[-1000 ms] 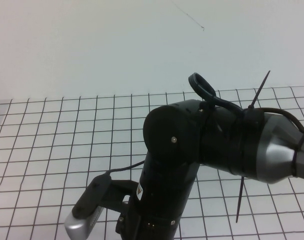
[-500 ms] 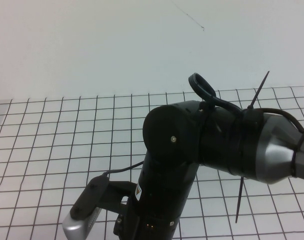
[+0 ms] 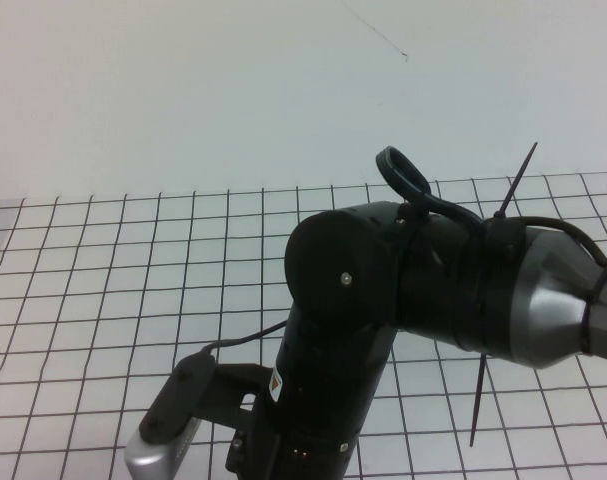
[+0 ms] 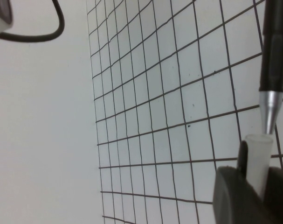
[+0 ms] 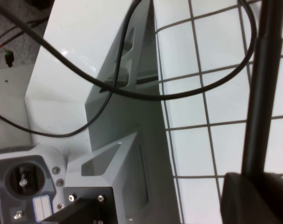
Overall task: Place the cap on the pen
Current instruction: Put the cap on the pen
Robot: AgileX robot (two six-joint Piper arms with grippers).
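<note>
In the left wrist view the black pen [image 4: 273, 56] hangs point down, its silver tip [image 4: 270, 112] right at the open mouth of the cap [image 4: 258, 156]. The cap's pale open end, with a dark strip beside it, sticks out of my left gripper [image 4: 255, 182], which is shut on it. In the right wrist view my right gripper [image 5: 255, 182] is shut on the dark pen barrel [image 5: 265, 93], which rises straight out of the jaws. Both grippers, the pen and the cap are out of the high view.
A black arm [image 3: 343, 300] with a silver wrist camera [image 3: 168, 425] fills the lower middle of the high view over the white grid table [image 3: 133, 280]. A white stand [image 5: 118, 130] and black cables [image 5: 132, 91] lie beside the table edge.
The arm and its wrist camera in the high view have sunk very slightly; nothing else visibly differs.
</note>
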